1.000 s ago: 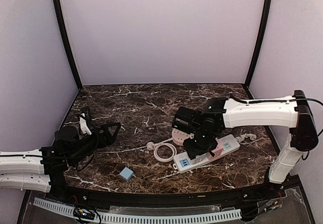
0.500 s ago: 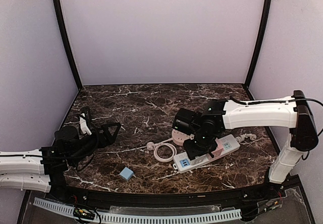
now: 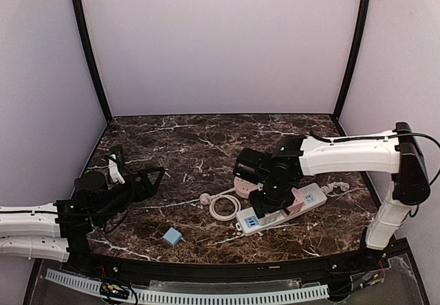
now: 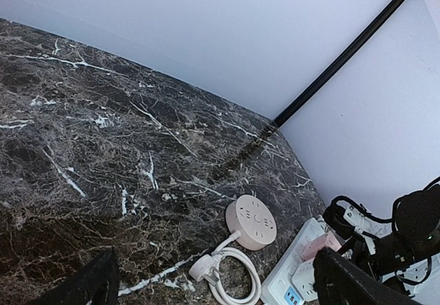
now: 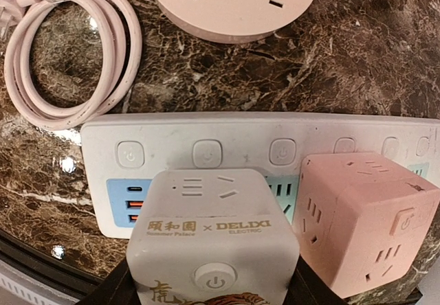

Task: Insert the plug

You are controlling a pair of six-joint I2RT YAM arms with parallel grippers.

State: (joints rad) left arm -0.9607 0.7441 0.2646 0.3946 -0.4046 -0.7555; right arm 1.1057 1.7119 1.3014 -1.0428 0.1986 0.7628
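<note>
Insertion step. Your right gripper [image 3: 267, 196] clamps the white cube plug [image 5: 213, 229] over the power strip [image 5: 206, 143], just beside the seated pink cube [image 5: 364, 216]. Left gripper [image 3: 137, 170] gapes empty, well apart. Next: align over the free socket, then press straight down.

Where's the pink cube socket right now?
Right wrist view, right half of the picture: the pink cube socket stands on the white power strip, just beside the white cube adapter held in the right arm's fingers.
</note>
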